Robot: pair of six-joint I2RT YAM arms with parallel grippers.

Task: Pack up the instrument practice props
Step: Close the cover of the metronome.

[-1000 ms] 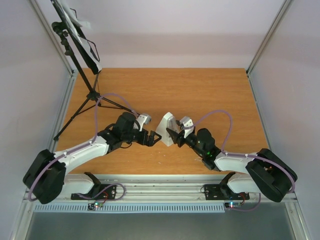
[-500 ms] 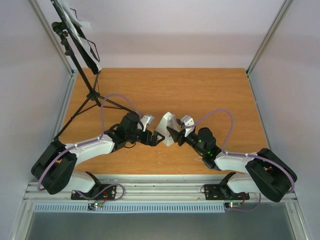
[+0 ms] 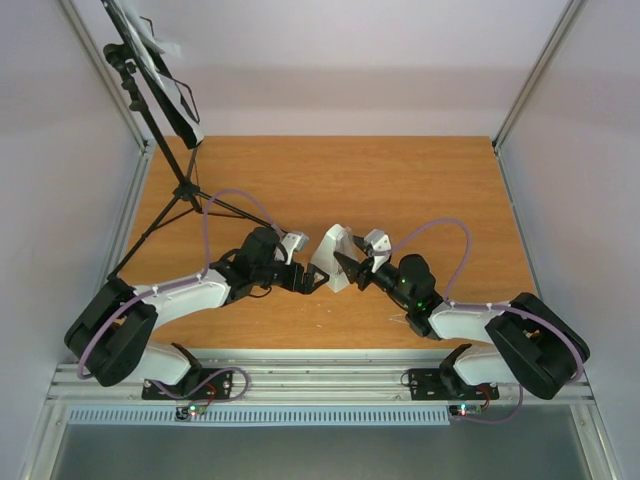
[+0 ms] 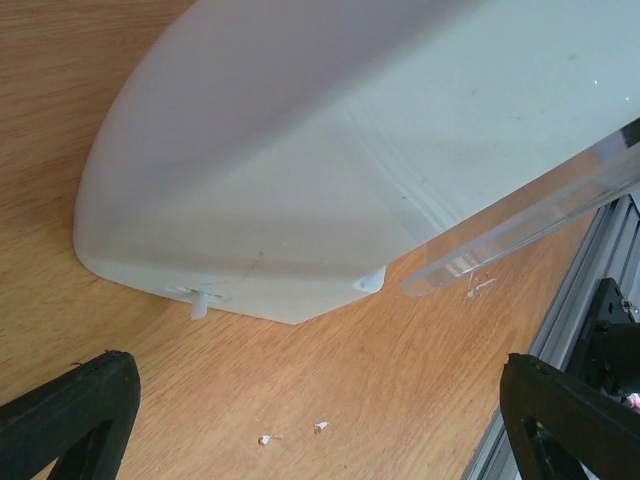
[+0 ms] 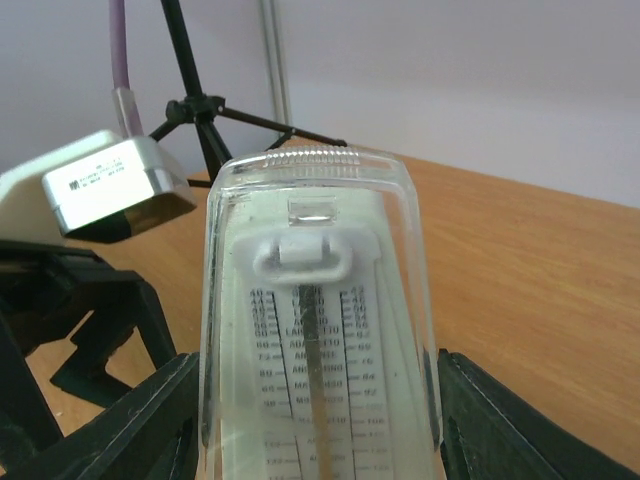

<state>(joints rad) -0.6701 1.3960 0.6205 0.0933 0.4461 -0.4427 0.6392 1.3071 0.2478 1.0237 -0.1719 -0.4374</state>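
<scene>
Spanning the whole work area, the wooden table carries everything else. At its far left corner the black music stand rises on its tripod legs, upright, with its desk tilted; white sheet-music pages show along the desk's edge.

Both arms reach inward from the near edge toward the middle of the table. The left arm comes in from the left and the right arm from the right, each trailing a purple cable.

Between them the metronome, a pale wedge, stands on the table roughly at its centre, well apart from the stand.

The right gripper is closed on the metronome's clear plastic cover: in the right wrist view its black fingers press against either side of the cover, with the top rising between them. The left gripper sits just beside the metronome's left side with its jaws spread wide and nothing between them. In the left wrist view its fingertips stand at the lower corners, and the pale base lies ahead of them, apart from both.

The clear plastic cover is held just off the front, and the printed tempo scale and pendulum rod show through it. A few tiny white crumbs lie on the wood near the base.
</scene>
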